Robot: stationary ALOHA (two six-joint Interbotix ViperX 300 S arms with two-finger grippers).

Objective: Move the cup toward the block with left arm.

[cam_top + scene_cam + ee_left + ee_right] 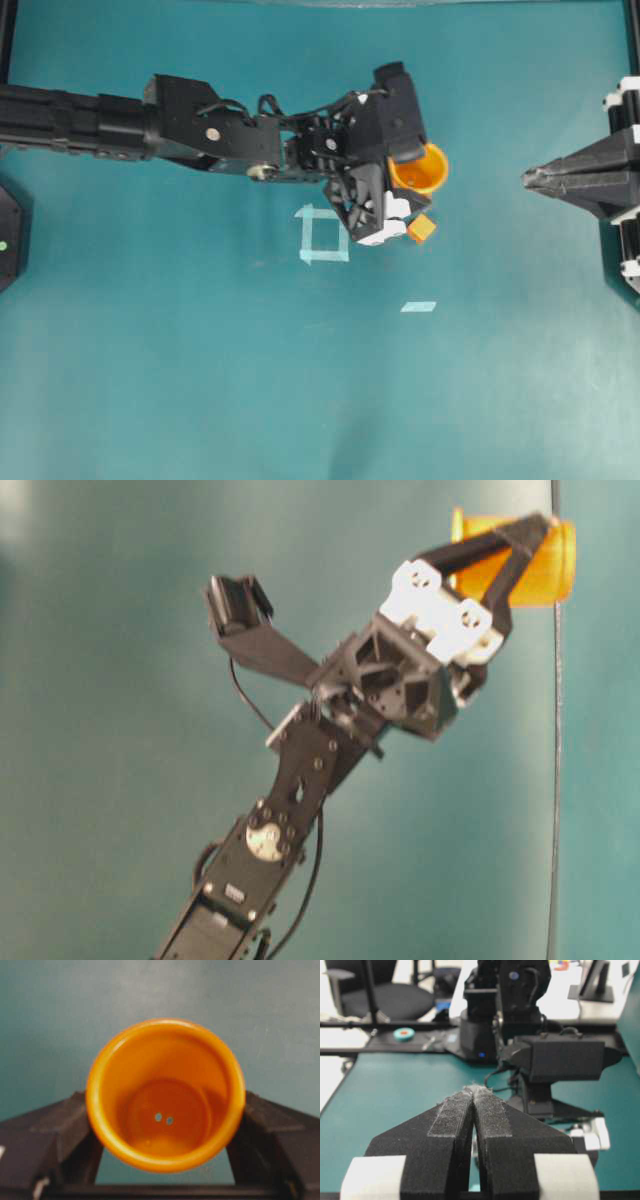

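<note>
The yellow-orange cup (428,170) is right of the table's middle. My left gripper (415,182) is shut on it, one black finger on each side. In the left wrist view I look into the cup (165,1060), which sits between the two fingers (60,1130) of the gripper (165,1135). The table-level view shows the fingers (475,550) clasping the cup (552,570). The cup is off the table. The tiny orange block (421,228) lies just below the cup, beside the gripper's white parts. My right gripper (528,178) (474,1091) is shut and empty at the right edge.
A pale blue tape square outline (323,234) lies left of the block, partly under the left gripper. A pale tape strip (418,306) lies nearer the front. The left arm (200,125) stretches in from the left edge.
</note>
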